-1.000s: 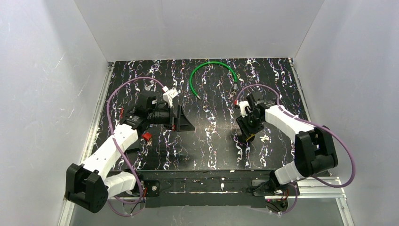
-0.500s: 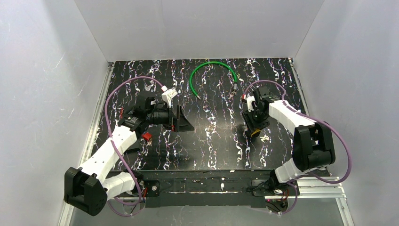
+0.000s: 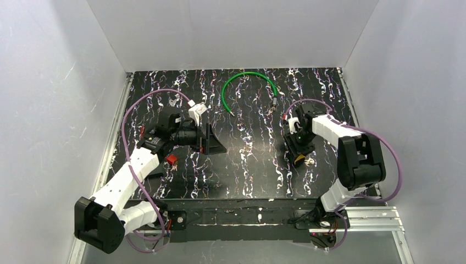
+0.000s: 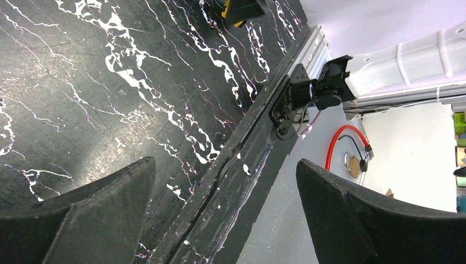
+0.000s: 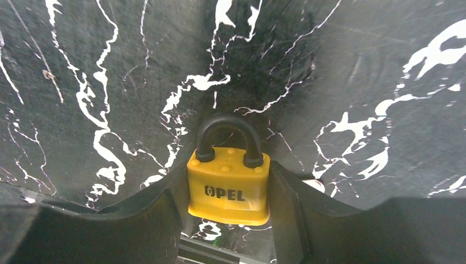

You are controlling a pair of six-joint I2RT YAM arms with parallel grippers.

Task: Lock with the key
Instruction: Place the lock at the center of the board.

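Even, bright overhead light; sharp frames, soft shadows

My left arm (image 3: 132, 170): reaching toward 1 o'clock, left gripper (image 3: 212, 142) facing 3 o'clock, jaws wide apart. My right arm (image 3: 332, 129): folded back toward 10 o'clock, right gripper (image 3: 299, 156) pointing down, clamping the lock (image 5: 228, 190).

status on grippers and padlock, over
Right gripper shut on padlock, shackle seated. Left gripper open, empty. Key not made out. Nothing blocking.
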